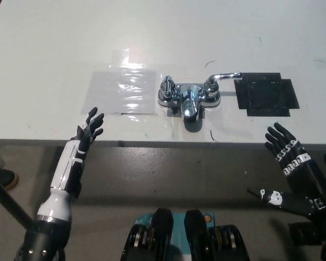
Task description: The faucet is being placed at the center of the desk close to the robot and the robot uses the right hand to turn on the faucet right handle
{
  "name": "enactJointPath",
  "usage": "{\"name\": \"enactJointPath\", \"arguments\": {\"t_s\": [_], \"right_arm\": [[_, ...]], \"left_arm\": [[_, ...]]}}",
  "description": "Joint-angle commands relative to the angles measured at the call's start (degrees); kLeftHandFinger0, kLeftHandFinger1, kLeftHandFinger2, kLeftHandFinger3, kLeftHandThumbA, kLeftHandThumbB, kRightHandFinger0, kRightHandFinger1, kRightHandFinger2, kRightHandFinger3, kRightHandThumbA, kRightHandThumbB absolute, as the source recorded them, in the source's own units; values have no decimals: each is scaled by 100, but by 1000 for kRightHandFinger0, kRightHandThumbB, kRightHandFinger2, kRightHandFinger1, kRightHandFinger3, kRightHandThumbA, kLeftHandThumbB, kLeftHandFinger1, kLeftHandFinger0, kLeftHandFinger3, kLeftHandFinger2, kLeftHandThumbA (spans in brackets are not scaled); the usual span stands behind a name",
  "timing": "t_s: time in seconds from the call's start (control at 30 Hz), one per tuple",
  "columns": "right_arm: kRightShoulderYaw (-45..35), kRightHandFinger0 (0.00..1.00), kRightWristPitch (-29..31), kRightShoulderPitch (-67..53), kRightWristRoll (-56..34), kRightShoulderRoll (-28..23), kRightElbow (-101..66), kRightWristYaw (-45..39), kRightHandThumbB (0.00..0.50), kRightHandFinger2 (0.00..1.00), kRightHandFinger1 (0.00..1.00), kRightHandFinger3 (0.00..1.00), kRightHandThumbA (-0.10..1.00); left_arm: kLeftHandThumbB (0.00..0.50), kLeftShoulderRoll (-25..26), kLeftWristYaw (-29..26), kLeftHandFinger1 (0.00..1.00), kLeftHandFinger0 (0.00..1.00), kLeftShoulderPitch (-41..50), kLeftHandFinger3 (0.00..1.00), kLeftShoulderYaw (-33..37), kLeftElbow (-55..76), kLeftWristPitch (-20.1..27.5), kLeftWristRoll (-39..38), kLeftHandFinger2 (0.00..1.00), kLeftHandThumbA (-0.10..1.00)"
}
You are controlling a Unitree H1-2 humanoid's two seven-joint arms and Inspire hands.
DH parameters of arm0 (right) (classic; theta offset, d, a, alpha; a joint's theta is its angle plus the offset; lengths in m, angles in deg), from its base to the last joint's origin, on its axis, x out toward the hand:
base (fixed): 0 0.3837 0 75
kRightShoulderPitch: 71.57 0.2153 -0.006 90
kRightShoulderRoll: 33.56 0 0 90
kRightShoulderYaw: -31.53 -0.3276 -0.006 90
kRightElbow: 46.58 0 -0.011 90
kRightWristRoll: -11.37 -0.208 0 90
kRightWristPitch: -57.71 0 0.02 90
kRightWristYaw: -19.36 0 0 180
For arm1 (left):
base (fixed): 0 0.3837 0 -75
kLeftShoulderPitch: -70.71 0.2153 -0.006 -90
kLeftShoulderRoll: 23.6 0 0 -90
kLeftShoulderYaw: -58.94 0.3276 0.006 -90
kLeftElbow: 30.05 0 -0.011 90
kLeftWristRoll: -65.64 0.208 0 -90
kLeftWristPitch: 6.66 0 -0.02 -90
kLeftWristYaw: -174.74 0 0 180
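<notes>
Desk (49, 49) | faucet (188, 99) spout toward robot, handle (225, 76) rightward | left hand (90, 126), right hand (286, 150) fingers spread

chrome faucet (188, 97), upright, right handle (224, 76) sideways

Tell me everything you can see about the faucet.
The faucet is shiny chrome, standing on the white desk near its front edge, between a clear patch and a black patch. Its short spout points toward the robot; the right handle is a lever pointing right. Nothing touches it.
</notes>
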Motion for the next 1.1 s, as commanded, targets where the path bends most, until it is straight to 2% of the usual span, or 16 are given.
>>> {"name": "enactJointPath", "arguments": {"t_s": [0.0,0.07,0.23,0.33,0.57,0.67,0.77,0.9,1.07], "right_arm": [[110,1000,288,-27,193,-44,-68,153,248,1000,1000,1000,1000],[157,1000,241,-76,258,-36,-66,199,257,1000,1000,1000,1000],[254,1000,190,-334,323,-58,-99,230,240,1000,1000,1000,1000],[309,1000,236,-435,350,-58,-35,224,205,1000,1000,1000,1000],[402,1000,357,-528,430,-71,103,244,175,1000,1000,1000,1000],[412,1000,302,-553,415,-63,99,263,186,1000,1000,1000,1000],[434,1000,310,-562,418,-73,105,253,170,1000,1000,1000,1000],[451,1000,314,-563,417,-51,156,268,171,1000,1000,1000,1000],[465,1000,327,-590,390,-62,232,261,194,1000,1000,1000,1000]], "left_arm": [[224,40,48,1000,1000,19,1000,1,211,114,-69,1000,1000],[221,34,47,1000,1000,68,1000,4,218,107,-56,1000,1000],[225,-18,53,1000,1000,385,1000,57,298,46,-23,1000,1000],[227,-22,72,1000,1000,545,1000,76,299,64,-22,1000,1000],[226,-20,87,1000,1000,695,1000,75,265,93,-30,1000,1000],[230,-19,85,1000,1000,734,1000,63,259,125,-31,1000,1000],[252,-21,101,1000,1000,763,1000,49,270,78,-85,1000,1000],[251,-6,121,1000,1000,793,1000,35,270,73,-128,1000,1000],[255,0,109,1000,1000,873,1000,31,279,76,-92,1000,1000]]}}
